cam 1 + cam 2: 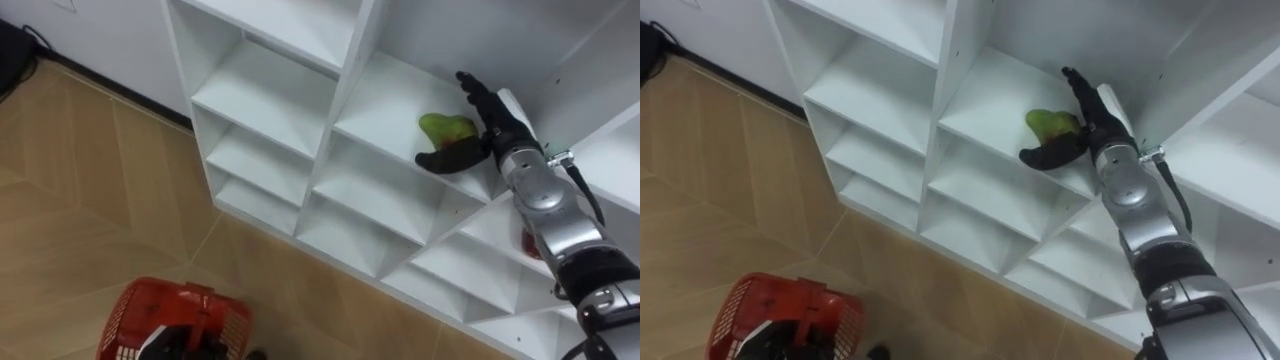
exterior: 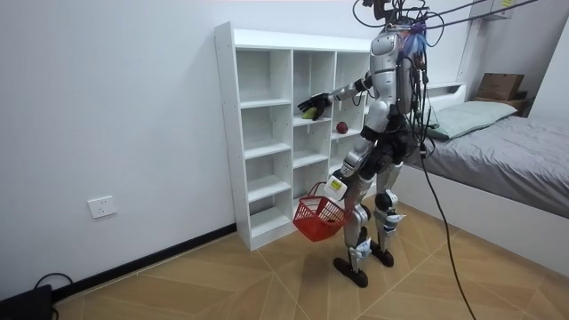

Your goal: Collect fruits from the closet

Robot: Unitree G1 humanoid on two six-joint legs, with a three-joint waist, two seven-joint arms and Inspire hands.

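**Right hand spread around one green fruit**

Two fruits sit in the white boxy closet [image 1: 280, 110]. The smooth, pear-shaped green fruit [image 1: 445, 128] lies between the wide-spread thumb and straight fingers of the right hand [image 1: 490, 135], touching them. The red fruit [image 2: 341, 128] sits a shelf lower, below that wrist. One red mesh basket [image 1: 150, 310] hangs from the left hand [image 2: 336, 187], which is curled round its handle.
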